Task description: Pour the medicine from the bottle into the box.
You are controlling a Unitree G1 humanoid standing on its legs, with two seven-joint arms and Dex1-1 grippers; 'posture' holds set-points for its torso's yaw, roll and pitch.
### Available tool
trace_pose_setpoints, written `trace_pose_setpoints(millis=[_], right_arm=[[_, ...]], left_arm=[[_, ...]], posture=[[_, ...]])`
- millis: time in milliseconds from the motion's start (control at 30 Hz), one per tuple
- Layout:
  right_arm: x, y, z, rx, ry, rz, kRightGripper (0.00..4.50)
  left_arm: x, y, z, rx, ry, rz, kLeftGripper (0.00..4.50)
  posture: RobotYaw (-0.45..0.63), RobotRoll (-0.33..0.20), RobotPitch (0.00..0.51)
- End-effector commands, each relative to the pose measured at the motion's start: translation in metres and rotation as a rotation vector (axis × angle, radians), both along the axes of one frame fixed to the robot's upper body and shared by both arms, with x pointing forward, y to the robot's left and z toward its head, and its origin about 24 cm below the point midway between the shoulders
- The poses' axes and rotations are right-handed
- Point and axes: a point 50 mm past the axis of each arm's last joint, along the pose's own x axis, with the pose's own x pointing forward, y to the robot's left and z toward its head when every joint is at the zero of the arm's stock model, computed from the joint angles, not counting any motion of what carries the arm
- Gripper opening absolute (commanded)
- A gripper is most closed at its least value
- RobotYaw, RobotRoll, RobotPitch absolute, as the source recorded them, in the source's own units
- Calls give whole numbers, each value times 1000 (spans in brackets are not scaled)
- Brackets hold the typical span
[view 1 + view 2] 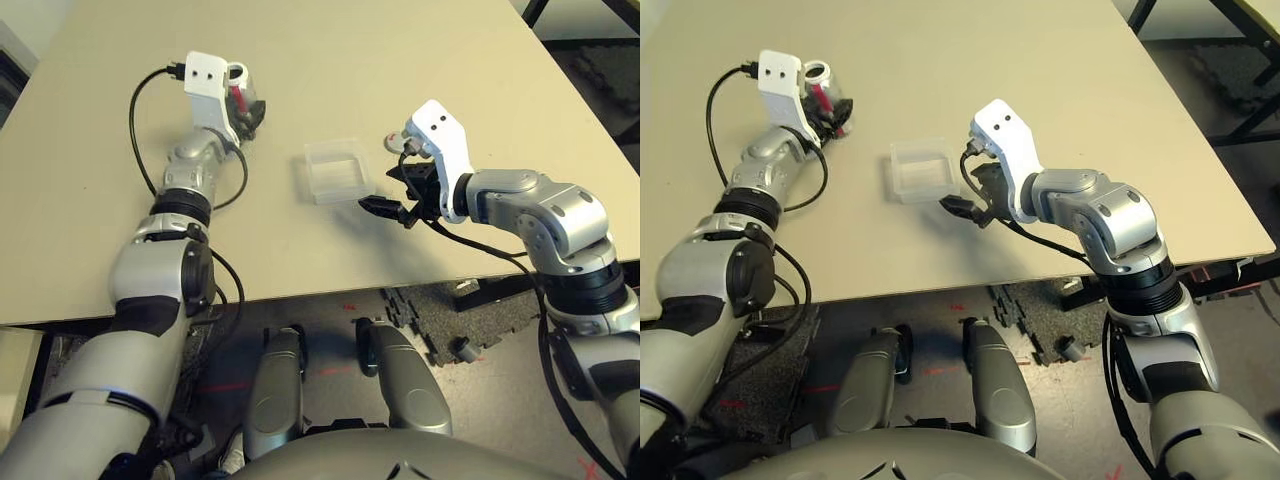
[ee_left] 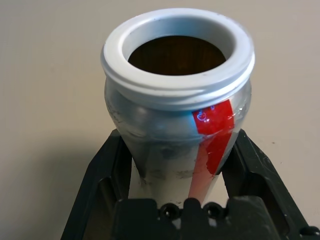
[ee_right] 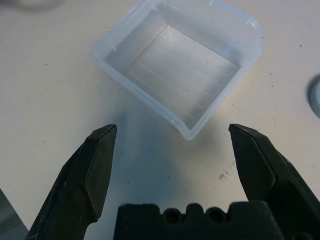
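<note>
My left gripper is shut on the silvery-grey bottle, with one black finger on each side of its lower body. The bottle has a red label band and sits at the far left of the table, its round mouth uncapped. Its inside looks dark brown, and I cannot make out any medicine in it. The clear plastic box rests at mid-table and is empty. My right gripper hovers open just on the near right side of the box, its fingers spread about as wide as the box and touching nothing.
A flat round grey cap lies beside the box on its right. The beige table has its front edge close below my right gripper, and the floor lies beyond its right edge.
</note>
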Motion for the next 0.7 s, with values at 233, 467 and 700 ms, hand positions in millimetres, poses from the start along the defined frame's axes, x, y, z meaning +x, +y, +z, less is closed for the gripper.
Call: trace_pose_setpoints(millis=[233, 467, 700], right_arm=[[-2, -5, -5, -39, 9, -22, 4500], [-2, -4, -9, -37, 12, -35, 4500], [2, -2, -13, -34, 8, -47, 4500]], left_arm=[[1, 2, 0, -16, 23, 42, 2757], [2, -2, 17, 372, -91, -32, 2757], [-9, -92, 88, 1652, -779, -471, 2757]], posture=[[-51, 0, 193], [-57, 0, 181], [-50, 0, 158]])
